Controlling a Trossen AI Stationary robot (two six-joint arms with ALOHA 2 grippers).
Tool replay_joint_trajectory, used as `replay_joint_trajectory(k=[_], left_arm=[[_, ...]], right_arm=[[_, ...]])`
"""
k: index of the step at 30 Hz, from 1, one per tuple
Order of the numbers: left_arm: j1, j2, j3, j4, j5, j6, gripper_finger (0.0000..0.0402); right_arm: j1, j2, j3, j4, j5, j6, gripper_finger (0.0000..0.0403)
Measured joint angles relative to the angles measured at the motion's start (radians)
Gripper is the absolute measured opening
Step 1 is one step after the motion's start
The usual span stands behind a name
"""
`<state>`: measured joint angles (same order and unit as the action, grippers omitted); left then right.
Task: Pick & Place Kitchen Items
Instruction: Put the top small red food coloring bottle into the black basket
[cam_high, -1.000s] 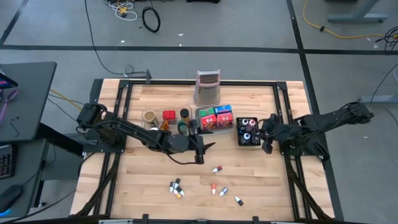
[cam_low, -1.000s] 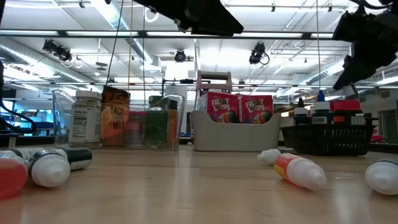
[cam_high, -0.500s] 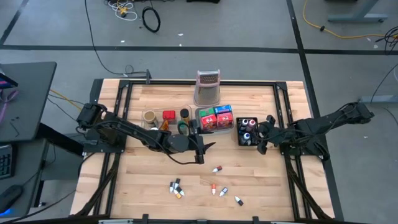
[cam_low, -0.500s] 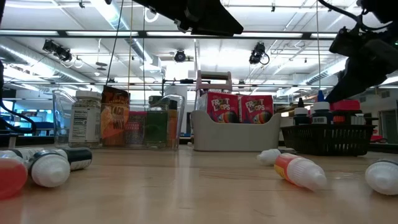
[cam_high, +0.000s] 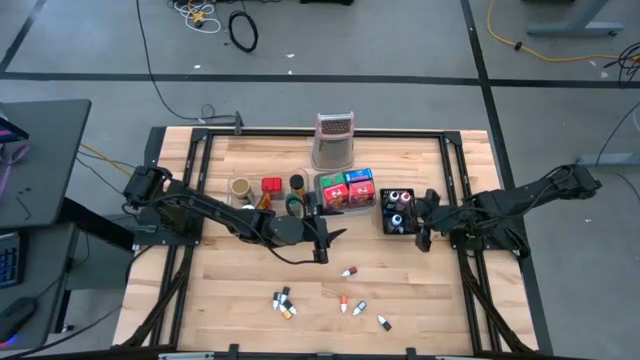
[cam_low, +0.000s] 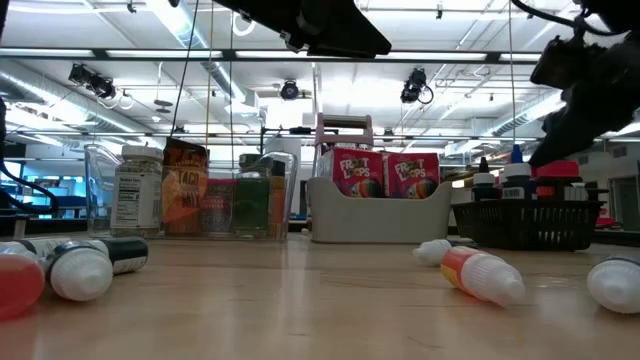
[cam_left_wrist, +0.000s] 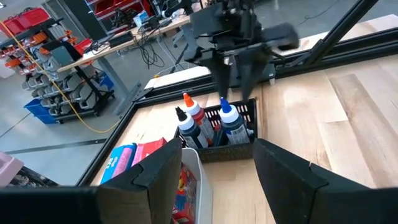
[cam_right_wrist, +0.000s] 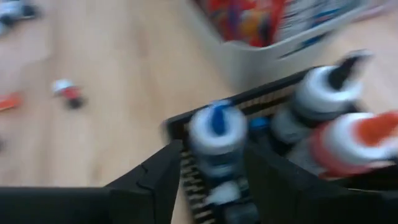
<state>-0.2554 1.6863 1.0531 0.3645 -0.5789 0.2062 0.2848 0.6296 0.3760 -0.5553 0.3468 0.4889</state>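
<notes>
High view: right gripper (cam_high: 424, 222) hangs at the edge of the black basket (cam_high: 399, 211) of bottles, right of the grey tray (cam_high: 345, 192) with cereal boxes. Left gripper (cam_high: 322, 236) sits mid-table. Small capped bottles (cam_high: 349, 271) lie scattered on the near boards.

Low view: right gripper (cam_low: 580, 85) above the basket (cam_low: 525, 222); small capped bottles lie on the wood in front.

Left wrist view: left fingers (cam_left_wrist: 163, 177) spread, nothing between them (the other arm's gripper shows beyond the basket).

Right wrist view: right fingers (cam_right_wrist: 155, 180) stand apart, flanking a blue-capped bottle (cam_right_wrist: 217, 134) upright in the basket; contact unclear.
</notes>
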Motion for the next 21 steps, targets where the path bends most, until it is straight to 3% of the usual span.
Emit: replay_joint_trajectory(k=[11, 21], left_arm=[[0.0, 0.0, 0.0, 0.0, 0.0, 0.0, 0.021], [0.0, 0.0, 0.0, 0.0, 0.0, 0.0, 0.021]], right_arm=[[0.0, -0.001, 0.031, 0.064, -0.221, 0.001, 0.0174], [0.0, -0.001, 0.032, 0.656, -0.264, -0.382, 0.0171]])
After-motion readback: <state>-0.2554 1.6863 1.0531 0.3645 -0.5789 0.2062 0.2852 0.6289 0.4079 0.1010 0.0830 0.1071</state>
